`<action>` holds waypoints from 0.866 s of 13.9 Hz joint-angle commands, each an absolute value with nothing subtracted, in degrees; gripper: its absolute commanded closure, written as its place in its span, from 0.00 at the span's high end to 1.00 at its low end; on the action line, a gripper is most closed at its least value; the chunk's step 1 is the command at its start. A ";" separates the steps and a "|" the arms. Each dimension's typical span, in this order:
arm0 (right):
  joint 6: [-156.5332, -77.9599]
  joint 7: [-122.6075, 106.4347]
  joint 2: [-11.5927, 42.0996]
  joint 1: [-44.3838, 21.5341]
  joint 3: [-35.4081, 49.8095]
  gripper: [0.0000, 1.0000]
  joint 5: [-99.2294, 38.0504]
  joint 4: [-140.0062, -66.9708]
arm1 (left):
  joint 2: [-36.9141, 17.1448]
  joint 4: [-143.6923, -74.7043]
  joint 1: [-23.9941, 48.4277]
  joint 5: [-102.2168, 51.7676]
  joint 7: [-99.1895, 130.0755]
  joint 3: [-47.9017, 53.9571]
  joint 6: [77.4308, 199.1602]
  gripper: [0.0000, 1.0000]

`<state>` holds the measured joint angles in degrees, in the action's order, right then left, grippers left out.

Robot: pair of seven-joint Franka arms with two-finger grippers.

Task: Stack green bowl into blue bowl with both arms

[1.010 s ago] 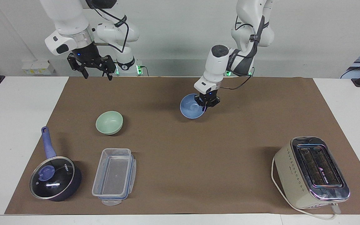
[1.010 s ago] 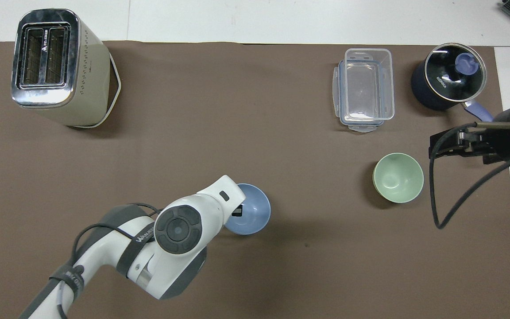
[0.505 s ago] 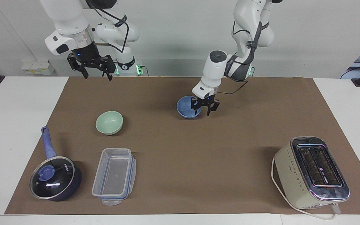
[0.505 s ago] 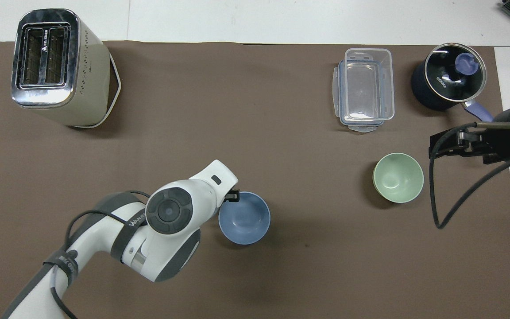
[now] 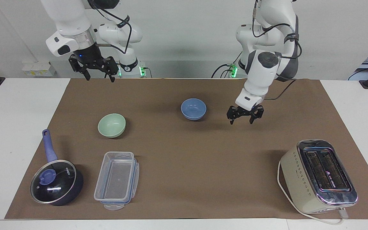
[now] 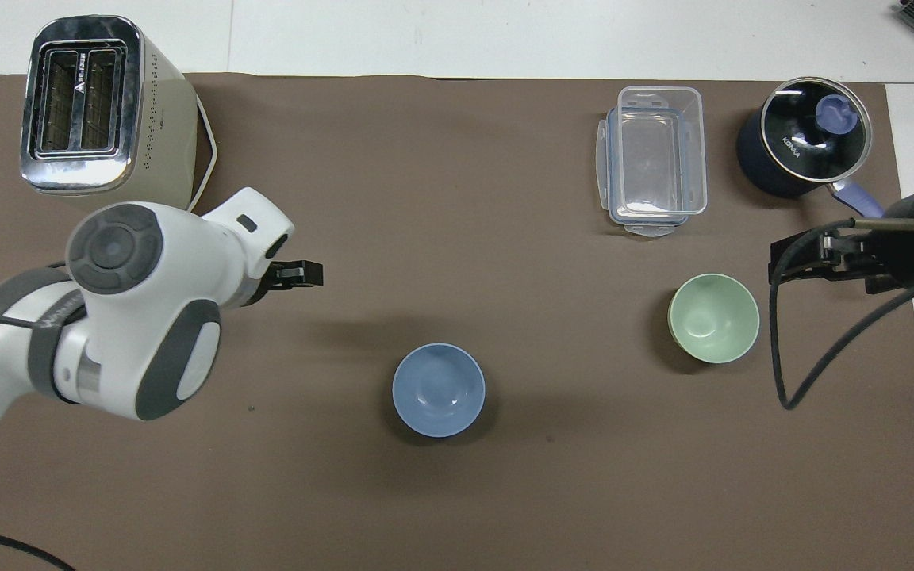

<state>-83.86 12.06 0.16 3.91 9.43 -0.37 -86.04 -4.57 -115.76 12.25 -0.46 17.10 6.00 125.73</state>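
Facing view: small periwinkle-blue bowl [image 5: 193, 109] has been released; left gripper [image 5: 245, 118] withdrawn, open, empty. Right gripper [image 5: 96, 76] waits open; pale mint-green bowl [image 5: 111, 125] untouched.

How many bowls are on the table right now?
2. The round periwinkle-blue bowl sits mid-mat; the round mint-green bowl sits toward the right arm's end, farther from the robots. None looks hidden.

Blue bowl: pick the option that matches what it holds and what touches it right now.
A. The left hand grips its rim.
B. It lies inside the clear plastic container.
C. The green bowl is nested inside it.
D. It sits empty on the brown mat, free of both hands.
D: the blue bowl sits upright and empty on the brown mat, with the left hand open in the air beside it and the green bowl sitting apart.
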 commanded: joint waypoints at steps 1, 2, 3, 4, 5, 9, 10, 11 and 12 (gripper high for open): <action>-84.29 10.55 0.53 5.27 9.58 1.00 -0.97 -85.87 | -4.22 -110.41 6.79 -1.05 8.47 6.68 116.93 1.00; -84.72 10.37 0.53 5.45 9.58 1.00 -0.88 -85.87 | -4.22 -108.48 4.68 -1.05 6.00 6.68 114.11 1.00; -85.60 10.28 0.53 5.71 9.58 1.00 -0.88 -85.96 | -4.13 -106.54 2.83 -1.05 3.54 6.68 110.95 1.00; -86.65 10.11 0.61 6.23 9.58 1.00 -0.97 -86.13 | -4.04 -104.17 0.99 -1.05 1.08 6.59 107.70 1.00; -88.57 9.06 0.79 6.68 9.67 1.00 -0.97 -86.31 | -3.87 -102.06 -0.08 -0.97 -0.69 6.33 104.79 1.00; -92.19 8.00 2.02 7.12 9.58 1.00 -1.23 -87.10 | -3.34 -93.36 -2.72 0.26 -2.81 6.24 94.16 1.00; -93.68 7.82 3.07 7.21 9.58 1.00 -0.80 -87.36 | -3.25 -91.86 -2.72 1.57 -2.81 6.24 91.78 1.00; -94.82 6.95 3.86 8.08 9.49 1.00 -0.70 -88.49 | -3.08 -90.63 -2.72 2.02 -2.81 6.15 90.19 1.00; -97.10 4.94 4.65 8.87 9.49 1.00 -0.70 -89.98 | -2.29 -90.09 -2.72 1.93 -2.73 6.07 89.13 1.00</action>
<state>-93.44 8.81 3.27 6.91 9.36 -0.46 -87.40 -2.65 -92.56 -2.51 0.61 -2.33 5.82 92.62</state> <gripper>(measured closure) 0.000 0.000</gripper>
